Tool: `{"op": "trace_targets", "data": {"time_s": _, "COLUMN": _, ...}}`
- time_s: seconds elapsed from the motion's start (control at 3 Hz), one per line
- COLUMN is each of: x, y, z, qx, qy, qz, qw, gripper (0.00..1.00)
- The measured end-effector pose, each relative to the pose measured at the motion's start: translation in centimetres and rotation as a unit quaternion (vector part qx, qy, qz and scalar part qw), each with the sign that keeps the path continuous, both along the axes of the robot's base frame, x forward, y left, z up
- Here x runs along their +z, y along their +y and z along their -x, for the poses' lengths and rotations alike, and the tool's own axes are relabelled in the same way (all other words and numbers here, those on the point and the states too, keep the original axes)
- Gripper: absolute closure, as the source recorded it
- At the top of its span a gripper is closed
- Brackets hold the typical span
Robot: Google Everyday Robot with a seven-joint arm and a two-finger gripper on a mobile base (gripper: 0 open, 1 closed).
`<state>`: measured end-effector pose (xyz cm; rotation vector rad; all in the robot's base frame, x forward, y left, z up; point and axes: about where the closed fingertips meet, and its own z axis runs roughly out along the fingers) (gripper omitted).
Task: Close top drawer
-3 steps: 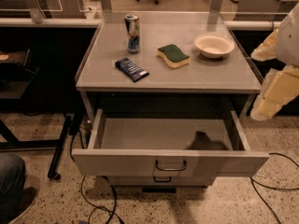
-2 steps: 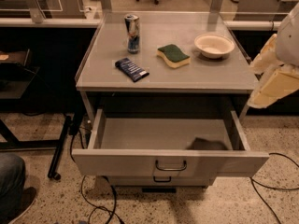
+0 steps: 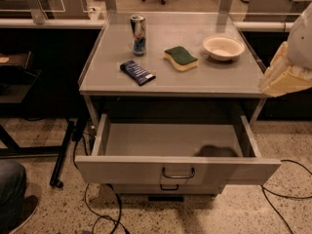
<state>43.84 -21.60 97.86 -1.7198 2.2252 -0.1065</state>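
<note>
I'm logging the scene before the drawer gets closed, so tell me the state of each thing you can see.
top drawer: pulled out, nothing inside.
can: upright.
bowl: upright, looks empty.
sponge: flat, green side up.
dark packet: lying flat.
pincer: at right edge, clear of the drawer.

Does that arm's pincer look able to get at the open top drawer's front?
Probably yes: the pincer hangs by the right edge of the table, and nothing stands before the top drawer front.
</note>
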Motion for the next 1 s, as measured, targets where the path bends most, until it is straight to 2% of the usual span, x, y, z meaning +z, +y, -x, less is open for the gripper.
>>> {"op": "trace_targets", "data": {"time_s": 0.33, "x": 0.7, "y": -0.6, "z": -0.1, "qx": -0.001, "qy": -0.013, "qz": 0.004, "qw": 0.9999, "gripper": 1.00}}
{"op": "trace_targets", "data": {"time_s": 0.67, "x": 0.1, "y": -2.5, "z": 0.3, "qx": -0.012, "qy": -0.028, "qz": 0.027, "qw": 0.9992, "gripper": 1.00}}
{"op": "trace_targets", "data": {"time_s": 1.0, "x": -3.4, "y": -4.5, "z": 1.0, "qx": -0.030, "qy": -0.014, "qz": 0.050, "qw": 0.9982, "gripper": 1.00}}
